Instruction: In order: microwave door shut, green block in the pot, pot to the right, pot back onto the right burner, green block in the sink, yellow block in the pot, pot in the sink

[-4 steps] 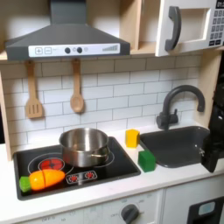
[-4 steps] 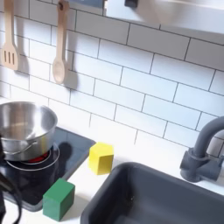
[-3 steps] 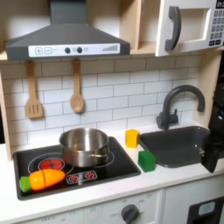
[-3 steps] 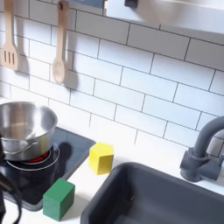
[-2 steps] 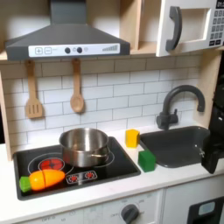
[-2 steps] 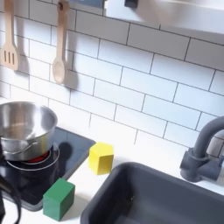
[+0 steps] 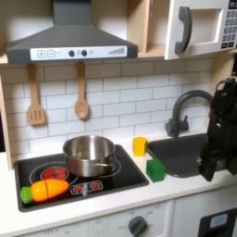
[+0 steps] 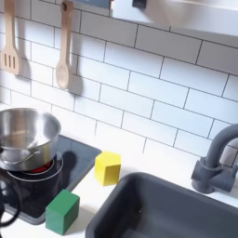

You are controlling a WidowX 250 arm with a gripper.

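Toy kitchen worktop (image 7: 185, 190) with a black hob (image 7: 79, 176) at the first exterior view's left; steel pot (image 7: 89, 155) stands on the hob's rear burner, open side up; green block (image 7: 155, 169) rests on the worktop between hob and sink (image 7: 185, 153); yellow block (image 7: 139, 145) stands just behind it, apart from the pot; microwave door (image 7: 199, 28) with grey handle sits at upper right; dark gripper (image 7: 209, 165) hangs over the sink's right part, whether its jaws are parted or closed cannot be told; orange carrot (image 7: 46, 190) lies on the hob's front left.
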